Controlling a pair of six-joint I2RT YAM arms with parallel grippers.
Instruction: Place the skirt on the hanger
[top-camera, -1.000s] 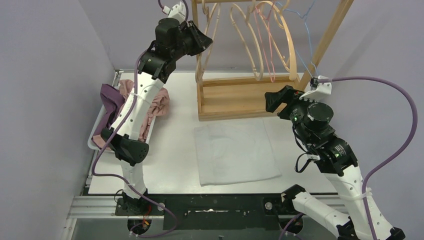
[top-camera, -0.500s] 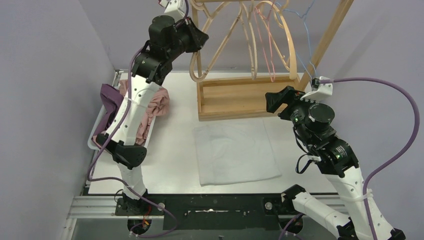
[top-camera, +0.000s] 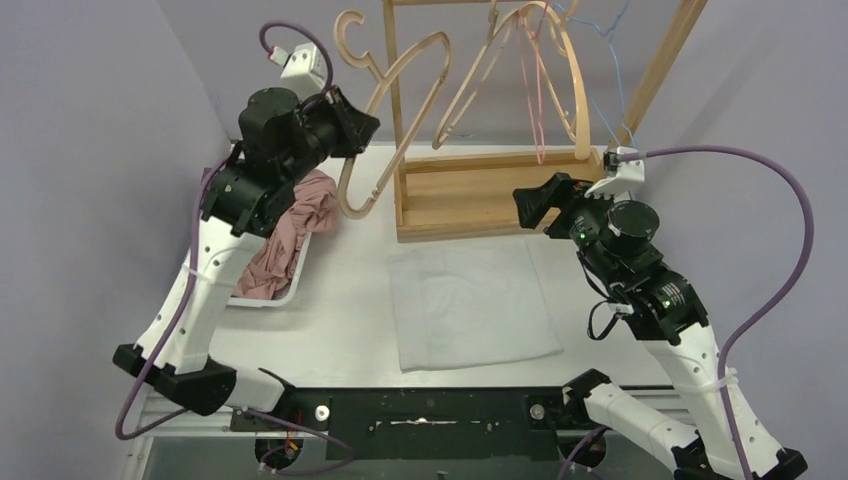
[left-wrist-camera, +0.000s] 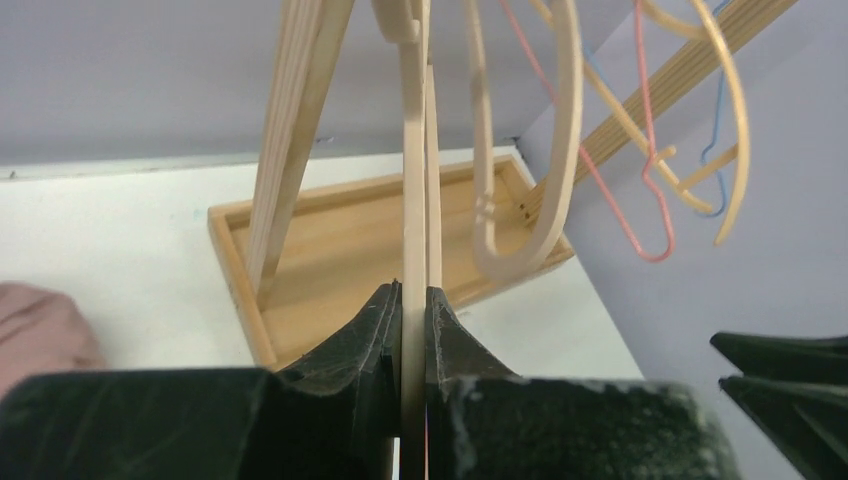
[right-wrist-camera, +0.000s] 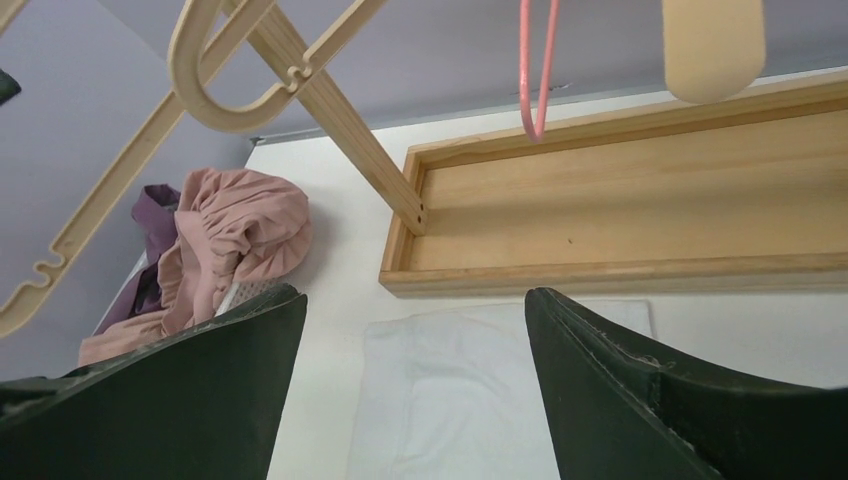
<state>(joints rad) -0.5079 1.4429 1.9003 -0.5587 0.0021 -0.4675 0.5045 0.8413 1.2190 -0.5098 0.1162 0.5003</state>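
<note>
To your left, pink garments (top-camera: 300, 215) spill from a white bin (top-camera: 268, 297). Your left end effector (left-wrist-camera: 413, 300) is pinched on a wooden hanger (left-wrist-camera: 413, 200). The hanger's long axis is steeply tilted, hook up-left, one arm tip pointing down toward the counter (top-camera: 340, 300). The white skirt (top-camera: 470, 305) lies flat mid-counter, squarish, just in front of the wooden rack (top-camera: 480, 195). Your right end effector (right-wrist-camera: 415, 300) hangs spread and empty.

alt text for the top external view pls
The left gripper is shut on a wooden hanger, held tilted beside the rack. A white skirt lies flat on the table ahead of the arms; the right gripper hangs open near the rack's base.
</note>
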